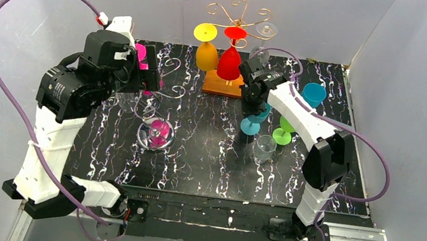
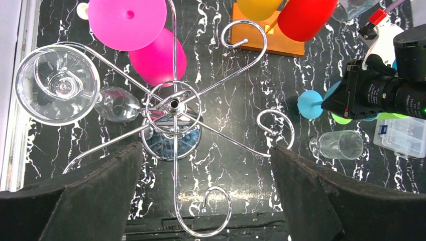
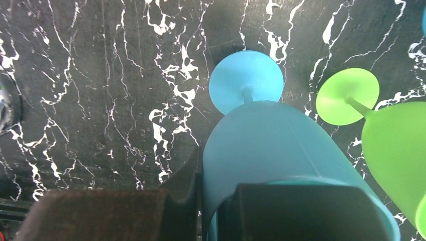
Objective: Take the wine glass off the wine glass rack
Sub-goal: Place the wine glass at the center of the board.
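My right gripper (image 3: 221,196) is shut on the rim of a blue wine glass (image 3: 271,140), one finger outside the bowl and one inside. The glass (image 1: 254,121) hangs upright in front of the gold wine glass rack (image 1: 238,17). Its foot is at the black table; whether it touches I cannot tell. The gold rack carries a yellow glass (image 1: 206,53), a red glass (image 1: 229,60) and a clear one (image 1: 265,32). My left gripper (image 2: 207,153) is open above a silver rack (image 2: 173,104) that holds a pink glass (image 2: 158,57) and a clear glass (image 2: 58,83).
A green glass (image 1: 283,133) and a clear glass (image 1: 264,148) stand just right of the blue one, with a teal cup (image 1: 313,93) behind them. The silver rack's curled hooks (image 2: 216,211) reach out between my left fingers. White walls close in the table.
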You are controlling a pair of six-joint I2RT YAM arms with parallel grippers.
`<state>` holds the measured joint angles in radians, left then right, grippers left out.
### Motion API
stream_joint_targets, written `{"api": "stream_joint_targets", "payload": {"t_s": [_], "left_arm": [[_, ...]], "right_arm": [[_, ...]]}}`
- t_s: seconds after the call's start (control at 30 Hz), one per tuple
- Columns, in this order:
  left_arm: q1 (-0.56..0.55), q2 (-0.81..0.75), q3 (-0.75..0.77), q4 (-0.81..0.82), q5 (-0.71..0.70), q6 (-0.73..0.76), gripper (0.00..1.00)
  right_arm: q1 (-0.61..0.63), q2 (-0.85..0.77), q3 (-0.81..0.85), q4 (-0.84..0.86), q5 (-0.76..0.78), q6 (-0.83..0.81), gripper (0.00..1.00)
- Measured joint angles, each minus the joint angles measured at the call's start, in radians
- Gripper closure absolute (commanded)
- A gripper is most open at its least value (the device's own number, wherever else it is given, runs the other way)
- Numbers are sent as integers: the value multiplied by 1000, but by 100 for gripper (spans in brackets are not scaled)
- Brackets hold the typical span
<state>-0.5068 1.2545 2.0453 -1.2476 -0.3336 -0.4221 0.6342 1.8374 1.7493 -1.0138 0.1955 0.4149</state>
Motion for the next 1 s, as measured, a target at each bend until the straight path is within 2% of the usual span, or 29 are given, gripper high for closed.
{"api": "stream_joint_targets", "payload": {"t_s": [0.27,0.47,0.53,0.83,1.0], "left_arm": [[13,20,1,-11,-9,8,2],[18,20,2,-17,-19,11,2],[21,20,1,-19,-21,11,2],[22,18,2,-19,-31,11,2],[26,18,6,-21,-52,10,2]], "right_arm": [[0,24,-56,16,-23,-11,81],[0,24,-58,20,-26,-26,55],[0,24,-58,20,-28,-28,50],[0,23,-14,3,-35,-30,39],[0,-8,38,-19,-32,-30,28]]}}
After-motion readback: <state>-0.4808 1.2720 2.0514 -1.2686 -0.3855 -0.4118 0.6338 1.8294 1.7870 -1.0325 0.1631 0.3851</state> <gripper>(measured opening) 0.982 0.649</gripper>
